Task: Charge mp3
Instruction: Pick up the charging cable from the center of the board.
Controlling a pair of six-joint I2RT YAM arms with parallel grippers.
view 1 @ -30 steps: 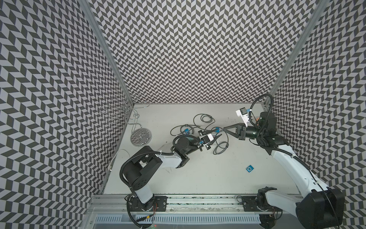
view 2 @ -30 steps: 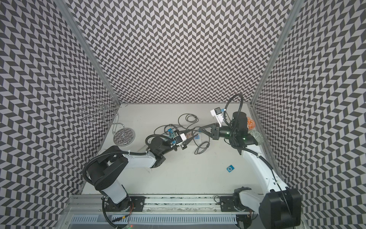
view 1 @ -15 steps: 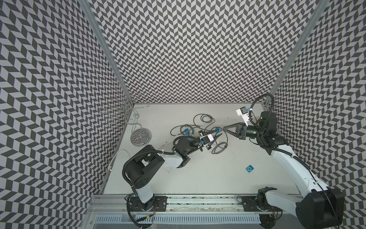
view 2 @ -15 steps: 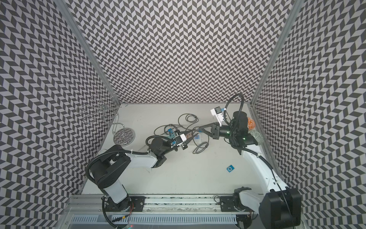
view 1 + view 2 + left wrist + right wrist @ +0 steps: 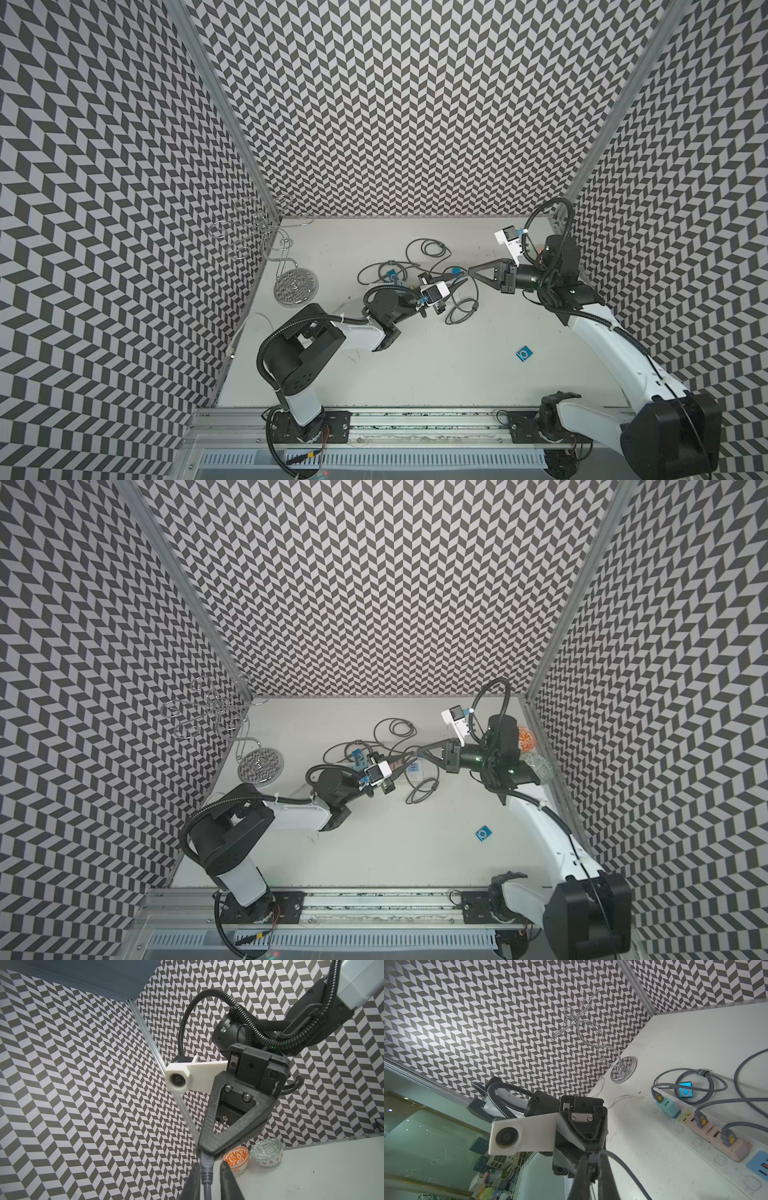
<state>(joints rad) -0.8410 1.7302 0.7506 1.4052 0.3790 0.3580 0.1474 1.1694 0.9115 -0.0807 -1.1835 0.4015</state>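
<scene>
Left jaws narrower on cable [image 5: 206, 1169], bowls [image 5: 235, 1158] (left wrist, not right)

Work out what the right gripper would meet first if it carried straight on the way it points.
Probably the left gripper, whose fingers flank the grey cable plug the right gripper pinches, tip nearly facing tip. Depth is unclear, so it might slip past.
</scene>
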